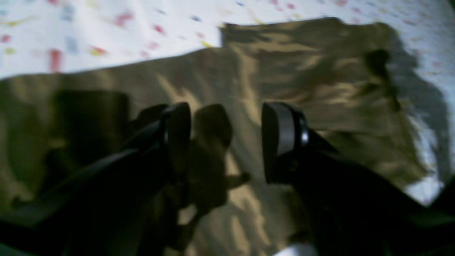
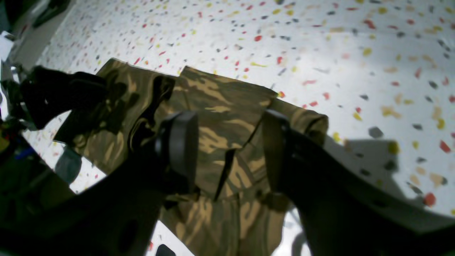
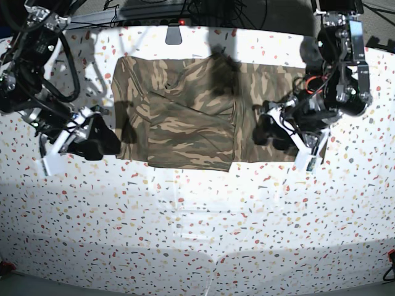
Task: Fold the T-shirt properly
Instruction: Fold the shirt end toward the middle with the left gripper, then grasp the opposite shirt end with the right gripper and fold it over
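The camouflage T-shirt (image 3: 185, 123) lies flat across the back middle of the table, with one part folded over so a doubled panel shows in the centre. My left gripper (image 3: 266, 132) hovers over the shirt's right end. In the left wrist view my left gripper (image 1: 227, 138) is open with only cloth (image 1: 302, 71) beneath the gap. My right gripper (image 3: 102, 140) is at the shirt's left edge. The right wrist view shows my right gripper (image 2: 227, 153) open above folded layers of the shirt (image 2: 220, 96), nothing between the fingers.
The speckled white table (image 3: 197, 234) stretches toward the front. Cables and a grey mount (image 3: 176, 32) sit along the back edge. The other arm (image 2: 53, 92) shows dark at the upper left of the right wrist view.
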